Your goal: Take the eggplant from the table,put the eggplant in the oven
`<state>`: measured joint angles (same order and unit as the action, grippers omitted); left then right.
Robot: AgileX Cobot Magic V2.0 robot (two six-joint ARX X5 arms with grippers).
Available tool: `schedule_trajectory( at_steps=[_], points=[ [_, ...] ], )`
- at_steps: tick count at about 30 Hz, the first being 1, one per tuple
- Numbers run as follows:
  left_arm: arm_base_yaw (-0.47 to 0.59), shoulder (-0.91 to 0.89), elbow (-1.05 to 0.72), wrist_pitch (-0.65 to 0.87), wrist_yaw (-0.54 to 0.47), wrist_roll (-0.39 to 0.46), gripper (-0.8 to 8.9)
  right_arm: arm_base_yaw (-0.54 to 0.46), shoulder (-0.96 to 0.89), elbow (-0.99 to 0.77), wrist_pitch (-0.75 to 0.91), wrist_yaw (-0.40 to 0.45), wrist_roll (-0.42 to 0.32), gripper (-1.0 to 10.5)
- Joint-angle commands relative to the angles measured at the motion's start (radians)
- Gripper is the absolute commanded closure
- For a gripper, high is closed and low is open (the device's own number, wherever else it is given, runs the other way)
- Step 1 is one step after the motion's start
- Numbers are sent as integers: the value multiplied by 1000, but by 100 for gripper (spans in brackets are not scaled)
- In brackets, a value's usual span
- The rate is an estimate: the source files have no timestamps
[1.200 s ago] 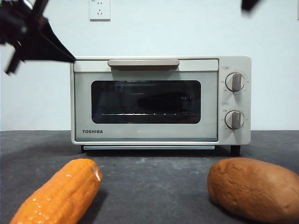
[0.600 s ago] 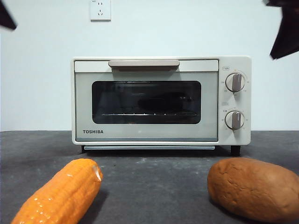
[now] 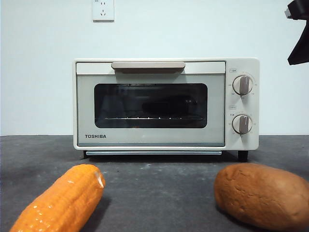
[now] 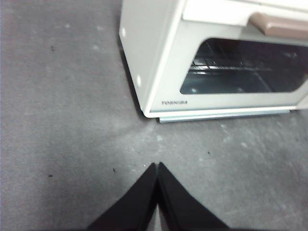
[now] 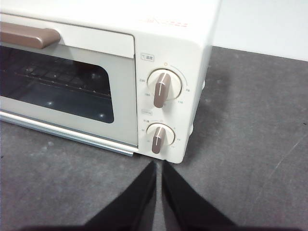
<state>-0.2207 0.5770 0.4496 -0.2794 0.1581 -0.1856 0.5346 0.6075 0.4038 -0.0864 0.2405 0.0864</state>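
The cream-white TOSHIBA oven (image 3: 149,140) stands at the back of the table (image 3: 154,183), door closed. Behind its dark glass a dark oblong shape, the eggplant (image 3: 166,105), lies on the wire rack. My left gripper (image 4: 157,166) is shut and holds nothing. It hovers over bare table off the oven's (image 4: 159,72) front left corner. My right gripper (image 5: 159,164) is shut too, with nothing in it, just before the oven's (image 5: 192,38) knob corner. In the front view the right arm (image 3: 300,34) is a black tip at the top right.
An orange corn cob (image 3: 63,200) lies at the front left and a brown potato (image 3: 263,195) at the front right. The oven has a beige bar handle (image 3: 148,65) and two knobs (image 3: 242,85). A white wall with a socket (image 3: 103,9) stands behind.
The left arm has left the front view at the upper left. The right arm has come in at the top right and dropped slightly. Oven, corn and potato have not moved.
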Motion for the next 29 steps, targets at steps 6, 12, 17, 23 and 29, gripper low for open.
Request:
schedule_trajectory(
  at_steps=[6, 12, 17, 23, 29],
  points=[
    [-3, 6, 11, 16, -2, -21, 807, 3, 3, 2, 12, 3, 7, 942],
    [-3, 5, 11, 17, -2, -21, 807, 3, 3, 2, 12, 3, 7, 942],
    [-7, -114, 9, -17, -5, 27, 807, 3, 3, 2, 12, 3, 7, 942],
    [19, -349, -46, -7, -22, 169, 807, 3, 3, 2, 12, 3, 7, 942],
    [82, -512, -188, 49, -91, 201, 807, 3, 3, 2, 12, 3, 7, 942]
  ],
)
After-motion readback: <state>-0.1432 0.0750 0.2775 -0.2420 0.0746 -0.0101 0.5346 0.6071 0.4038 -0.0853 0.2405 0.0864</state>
